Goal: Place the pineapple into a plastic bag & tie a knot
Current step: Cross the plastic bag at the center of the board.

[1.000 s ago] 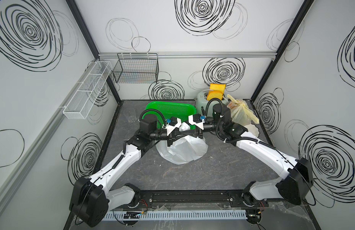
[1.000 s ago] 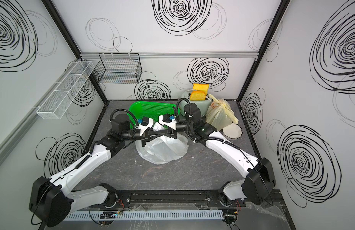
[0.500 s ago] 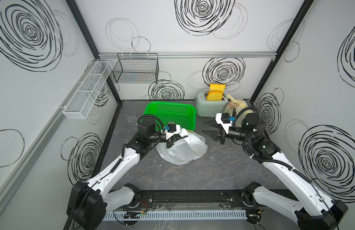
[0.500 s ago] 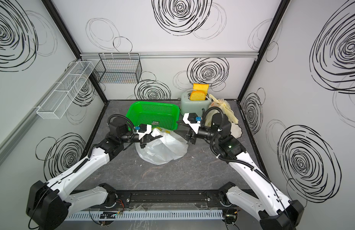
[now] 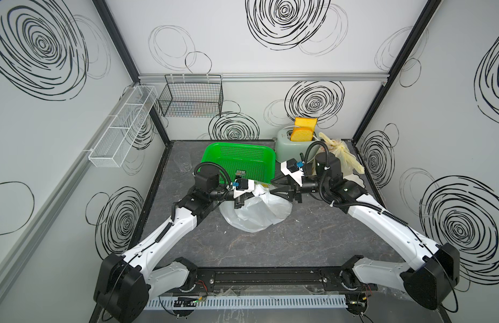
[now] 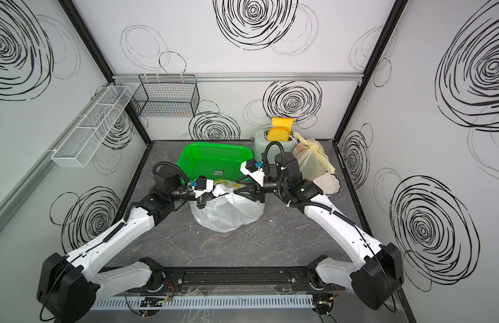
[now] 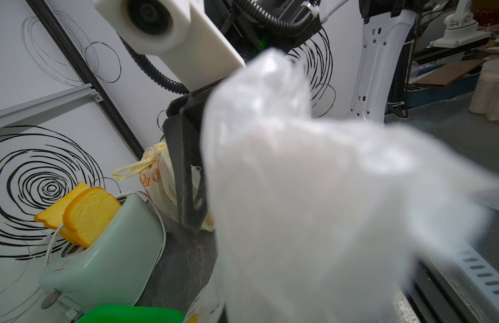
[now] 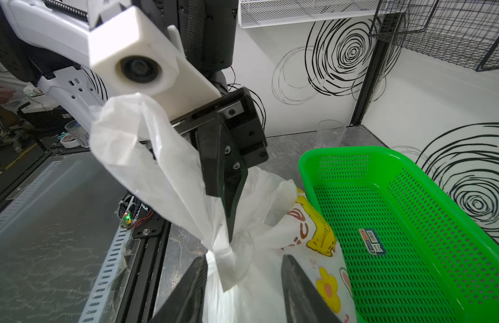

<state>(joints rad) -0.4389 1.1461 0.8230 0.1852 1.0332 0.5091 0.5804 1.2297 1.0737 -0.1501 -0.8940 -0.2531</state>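
Right tool (image 6: 236,187) at bag (image 6: 228,215), beside basket (image 6: 212,158)

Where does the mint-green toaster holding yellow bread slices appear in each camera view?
Top view: the mint-green toaster stands far back, just right of the green perforated plastic basket.
Top view: same spot, right of the basket.
Left wrist: in view, next to the basket's rim.
Right wrist: not in it; only the basket shows.
Shared landmark: the green basket.
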